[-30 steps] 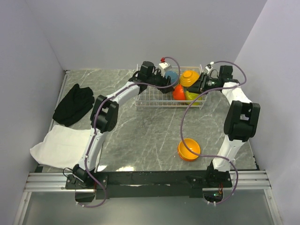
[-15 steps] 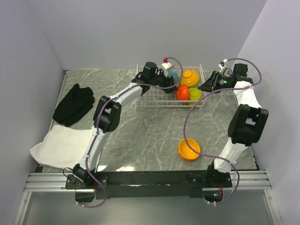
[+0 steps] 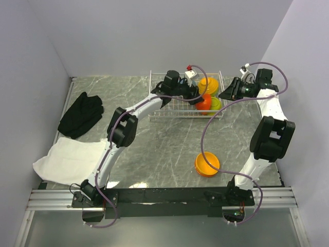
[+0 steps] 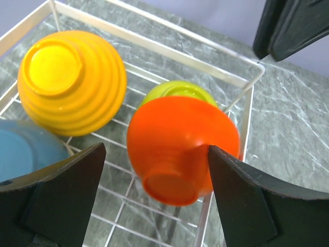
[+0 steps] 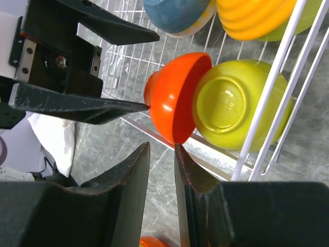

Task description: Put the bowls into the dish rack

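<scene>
Top and wrist views of the dish rack (image 3: 159, 110) at the far side of the grey marbled table (image 3: 154, 149). The left fingers (image 4: 61, 195) stand wide apart inside the rack, one at the base of a red-orange bowl (image 4: 180, 144), the other off to the side. This bowl lies on its side, base toward the left wrist camera, its rim against a lime green bowl (image 4: 177, 91), also on its side by the rack's right wall. In the right wrist view one left fingertip lies at the red-orange bowl's base and the other is well clear, so the bowl is not gripped. Farther back in the rack, a ribbed yellow-orange bowl (image 4: 72, 82) sits upside down beside a teal-blue bowl (image 4: 23, 154). The right fingers (image 5: 123, 206) hover just outside the rack's right wall, a narrow gap between them, holding nothing. Another yellow-orange bowl (image 3: 207, 164) stands upright on the table, well apart from the rack, near the right arm's base. A black cloth (image 3: 80, 114) and a white cloth (image 3: 69, 159) lie at the left.
</scene>
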Robot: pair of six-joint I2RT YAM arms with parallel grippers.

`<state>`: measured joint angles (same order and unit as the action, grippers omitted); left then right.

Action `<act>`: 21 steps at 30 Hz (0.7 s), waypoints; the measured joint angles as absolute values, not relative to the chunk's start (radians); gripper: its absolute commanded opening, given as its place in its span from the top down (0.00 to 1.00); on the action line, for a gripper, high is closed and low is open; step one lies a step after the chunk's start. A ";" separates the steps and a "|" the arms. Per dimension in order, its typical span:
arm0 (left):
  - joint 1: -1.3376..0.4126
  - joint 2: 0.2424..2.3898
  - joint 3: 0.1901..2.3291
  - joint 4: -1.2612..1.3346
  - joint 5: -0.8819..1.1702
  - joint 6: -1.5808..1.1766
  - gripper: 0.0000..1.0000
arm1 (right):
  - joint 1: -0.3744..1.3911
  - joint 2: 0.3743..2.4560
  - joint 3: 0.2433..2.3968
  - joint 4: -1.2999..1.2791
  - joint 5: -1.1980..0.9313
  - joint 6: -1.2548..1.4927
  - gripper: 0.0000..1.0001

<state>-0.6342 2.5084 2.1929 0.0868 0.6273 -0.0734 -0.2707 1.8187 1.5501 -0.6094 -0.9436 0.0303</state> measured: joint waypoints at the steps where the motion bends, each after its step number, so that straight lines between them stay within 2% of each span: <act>1: -0.637 2.509 2.195 0.092 0.626 -0.073 0.12 | -0.269 1.819 1.550 -0.610 -0.942 0.029 0.67; 10: -0.635 2.519 2.251 0.100 0.588 -0.076 0.11 | -0.214 1.814 1.553 -0.623 -0.905 -0.044 0.71; 15: -0.611 2.498 2.287 0.093 0.505 -0.072 0.16 | -0.128 1.814 1.598 -0.659 -0.861 -0.111 0.78; 18: -0.577 2.441 2.221 0.071 0.443 -0.061 0.19 | -0.054 1.814 1.648 -0.663 -0.824 -0.135 0.81; 21: -0.528 2.346 2.067 0.067 0.391 -0.068 0.18 | 0.014 1.817 1.684 -0.659 -0.776 -0.140 0.85</act>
